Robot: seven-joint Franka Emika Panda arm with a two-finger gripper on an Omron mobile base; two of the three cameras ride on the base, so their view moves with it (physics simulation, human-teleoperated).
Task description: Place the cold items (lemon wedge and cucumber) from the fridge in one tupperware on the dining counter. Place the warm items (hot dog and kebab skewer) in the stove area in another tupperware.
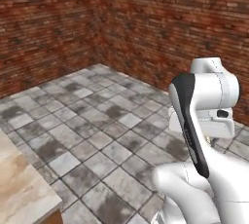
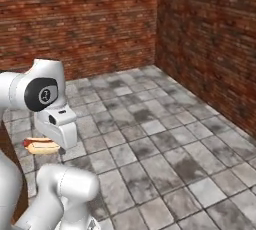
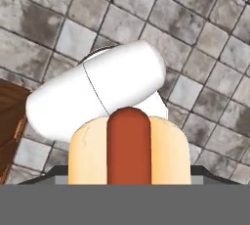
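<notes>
Kitchen corner, brick walls (image 1: 146, 18), tiled floor (image 1: 97, 135)

The hot dog (image 2: 42, 146) hangs just under the end effector (image 2: 50, 146), above the tiled floor (image 2: 165, 139). Left of the hot dog, in the left base view, a corner of the surface (image 1: 22, 189) juts in; brick walls (image 2: 100, 19) stand beyond the hot dog.

Hot dog (image 3: 129, 148): red-brown sausage in pale bun, lengthwise at bottom centre of hand view; level at lower left of right base view (image 2: 42, 146).
</notes>
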